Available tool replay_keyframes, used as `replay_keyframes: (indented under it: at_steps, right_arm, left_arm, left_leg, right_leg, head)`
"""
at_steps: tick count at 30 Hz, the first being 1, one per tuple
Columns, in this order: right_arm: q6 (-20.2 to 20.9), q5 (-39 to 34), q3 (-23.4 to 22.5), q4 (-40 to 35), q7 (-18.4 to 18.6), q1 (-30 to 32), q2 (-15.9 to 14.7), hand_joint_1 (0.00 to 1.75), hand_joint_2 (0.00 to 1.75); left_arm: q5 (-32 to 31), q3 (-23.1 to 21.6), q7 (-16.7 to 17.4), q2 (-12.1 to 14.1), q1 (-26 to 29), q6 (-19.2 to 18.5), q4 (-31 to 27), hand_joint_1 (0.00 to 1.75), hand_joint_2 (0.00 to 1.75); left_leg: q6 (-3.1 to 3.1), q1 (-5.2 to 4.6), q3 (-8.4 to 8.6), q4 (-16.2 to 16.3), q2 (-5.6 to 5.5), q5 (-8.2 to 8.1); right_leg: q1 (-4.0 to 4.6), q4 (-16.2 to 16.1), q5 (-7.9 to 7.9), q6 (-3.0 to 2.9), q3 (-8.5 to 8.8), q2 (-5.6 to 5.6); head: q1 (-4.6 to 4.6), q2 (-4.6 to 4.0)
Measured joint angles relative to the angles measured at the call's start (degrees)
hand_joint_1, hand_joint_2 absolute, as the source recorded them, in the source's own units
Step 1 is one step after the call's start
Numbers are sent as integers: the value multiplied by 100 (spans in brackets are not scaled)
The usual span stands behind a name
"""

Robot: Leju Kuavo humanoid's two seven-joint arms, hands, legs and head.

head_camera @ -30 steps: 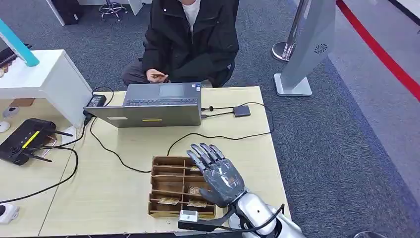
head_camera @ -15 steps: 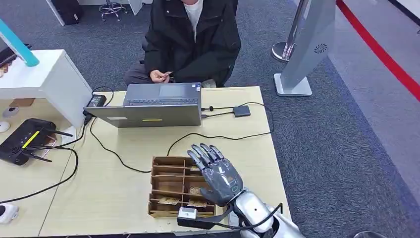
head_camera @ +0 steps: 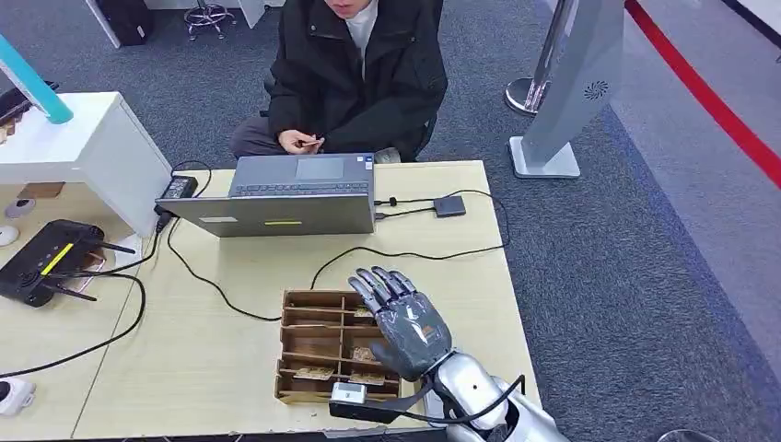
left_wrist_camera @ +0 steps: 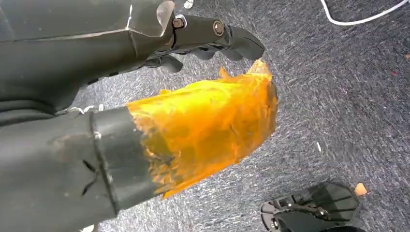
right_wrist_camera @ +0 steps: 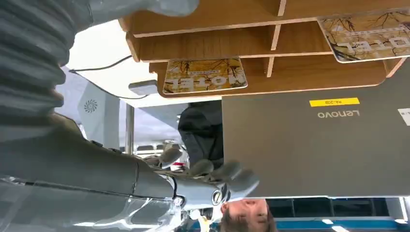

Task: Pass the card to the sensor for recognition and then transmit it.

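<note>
My right hand (head_camera: 410, 324) hovers over the right side of the wooden card rack (head_camera: 318, 348) at the near edge of the desk (head_camera: 230, 359), palm down, fingers spread apart and holding nothing. In the right wrist view the same hand (right_wrist_camera: 203, 179) shows its grey thumb and fingers apart with nothing between them.

The cards are small rectangles with rounded corners, printed in yellow and brown with a pattern of bare branches. One card (right_wrist_camera: 205, 75) lies in a slot of the rack and reads "HOTEL" in pale letters; another card (right_wrist_camera: 365, 39) sits in a neighbouring slot, its writing too cut off to read in full. From the head view I see cards (head_camera: 313, 373) lying in the near slots of the rack, some partly under my palm.

Beyond the rack stands an open grey laptop (head_camera: 285, 195), its lid toward me; it carries the word "Lenovo" and a small yellow sticker whose print I cannot read. A small dark sensor pad (head_camera: 449, 205) lies to the right of the laptop, joined to it by a cable. A person in a dark jacket (head_camera: 359, 74) sits on the far side of the desk.

My left hand (left_wrist_camera: 212, 41) hangs over grey carpet, its dark fingers curled in with nothing in them; orange tape (left_wrist_camera: 208, 125) wraps the thumb.
</note>
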Motion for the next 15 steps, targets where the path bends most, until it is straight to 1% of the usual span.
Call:
replay_keyframes:
  at_steps: [11,13,14,15]
  right_arm:
    - [0,-2,0,0,0,-1,0,26,175]
    - [0,-4,0,0,0,-4,2,31,175]
    - [0,-9,0,0,0,-8,2,42,175]
    - [9,-20,0,2,0,-20,2,40,175]
  left_arm:
    - [-4,0,0,0,-1,0,0,0,0]
    - [-7,0,0,0,-4,0,0,0,0]
    - [-7,0,0,0,-5,0,0,0,0]
    - [-13,0,2,2,-5,0,0,0,0]
  left_leg:
    - [0,0,0,0,0,0]
    - [0,0,0,0,0,0]
    - [0,0,0,0,0,0]
    - [0,0,0,0,0,0]
  right_leg:
    - [0,0,0,0,0,0]
    - [0,0,0,0,0,0]
    - [0,0,0,0,0,0]
    - [0,0,0,0,0,0]
  head:
    - [0,0]
    - [0,0]
    - [0,0]
    - [0,0]
